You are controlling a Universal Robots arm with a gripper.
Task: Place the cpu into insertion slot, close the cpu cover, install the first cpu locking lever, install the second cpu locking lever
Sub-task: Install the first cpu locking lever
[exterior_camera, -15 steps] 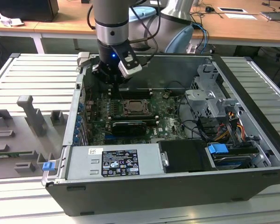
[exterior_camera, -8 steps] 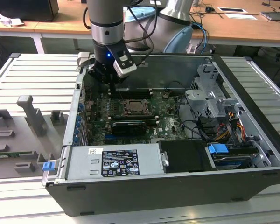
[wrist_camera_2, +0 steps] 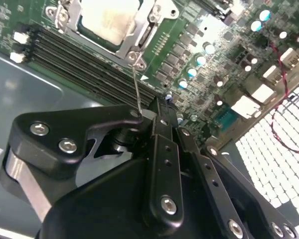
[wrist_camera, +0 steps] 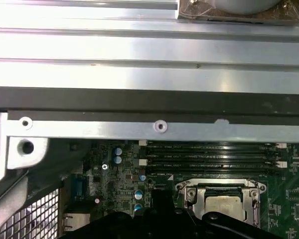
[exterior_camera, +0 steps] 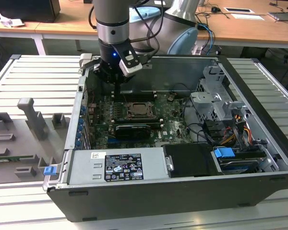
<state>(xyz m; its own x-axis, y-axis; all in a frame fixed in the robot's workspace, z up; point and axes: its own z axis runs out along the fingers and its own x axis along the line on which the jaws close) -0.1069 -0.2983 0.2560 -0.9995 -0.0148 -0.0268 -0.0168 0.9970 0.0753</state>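
Observation:
The cpu point(wrist_camera_2: 108, 19) lies flat in its socket, its pale metal top also seen in the first wrist view point(wrist_camera: 224, 204). The cpu cover point(wrist_camera_2: 150, 31) is down around it as a silvery frame point(wrist_camera: 220, 186). A thin wire locking lever point(wrist_camera_2: 136, 84) rises from the socket's corner up to my gripper point(wrist_camera_2: 157, 107). The black fingers point(wrist_camera_2: 162, 144) are shut on the lever's upper end. In the exterior view my gripper point(exterior_camera: 116, 82) hangs over the back of the motherboard, just behind the socket point(exterior_camera: 140, 110) and toward the exterior view's left.
Memory slots point(wrist_camera_2: 84, 64) run beside the socket. The open computer case has a metal back wall point(wrist_camera: 159, 127) close to the gripper. A power supply point(exterior_camera: 117, 165) sits at the front and a drive cage point(exterior_camera: 216, 103) on the exterior view's right. Cables point(exterior_camera: 201, 129) lie near the cage.

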